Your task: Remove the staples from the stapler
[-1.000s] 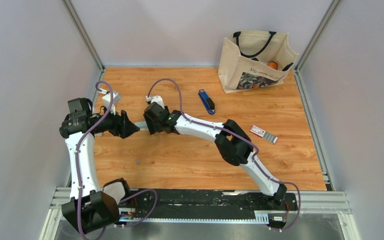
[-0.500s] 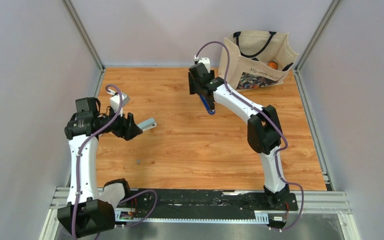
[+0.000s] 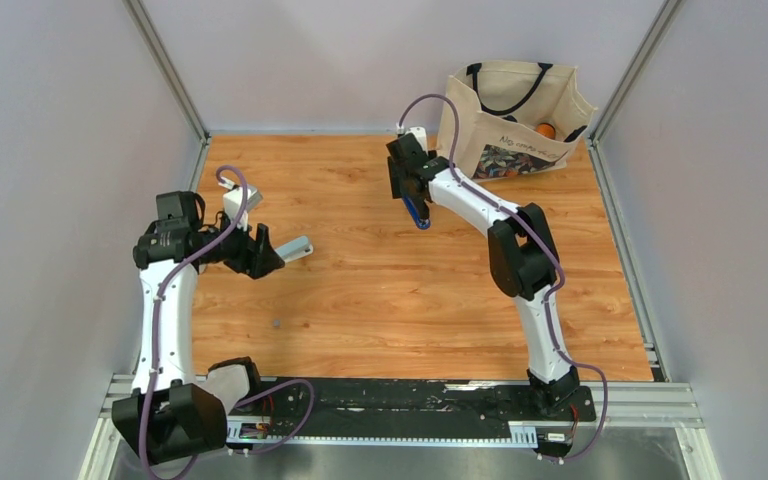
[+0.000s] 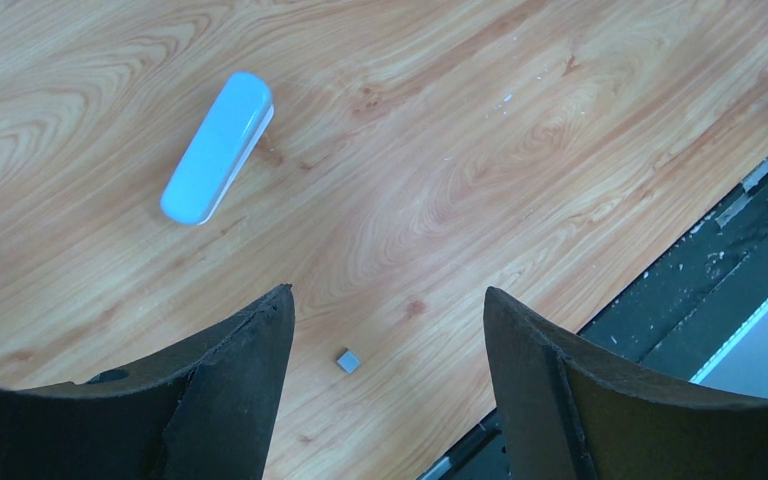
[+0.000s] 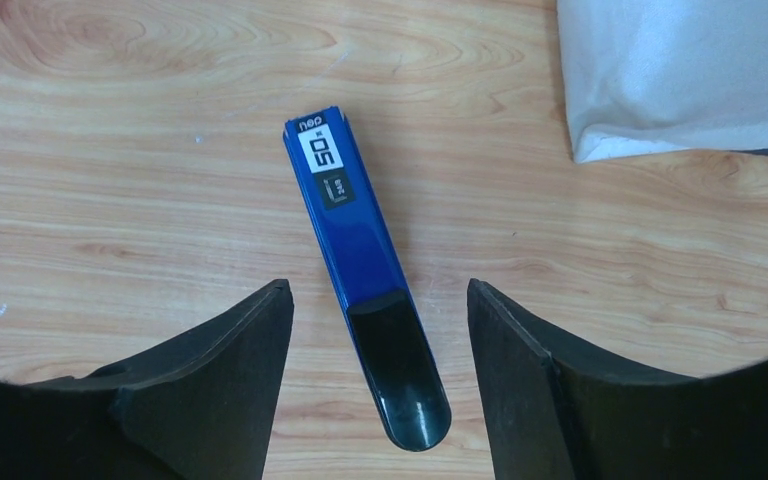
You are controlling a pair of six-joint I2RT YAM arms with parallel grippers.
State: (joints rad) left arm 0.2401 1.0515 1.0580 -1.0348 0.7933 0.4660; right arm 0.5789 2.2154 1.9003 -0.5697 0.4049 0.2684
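The stapler (image 5: 358,240) looks like glossy blue plastic with a shiny black end; the table (image 5: 110,150) is smooth wood grain; the far bag (image 3: 505,125) is matt cream cloth; the pale blue case (image 4: 217,148) looks like smooth plastic

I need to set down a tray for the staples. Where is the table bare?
Widest bare wood: the middle, between the left hand by the pale blue case and the right arm, save one tiny grey bit. Also the near right corner. Crowded: back right, where the right hand hangs over the stapler beside the bag.
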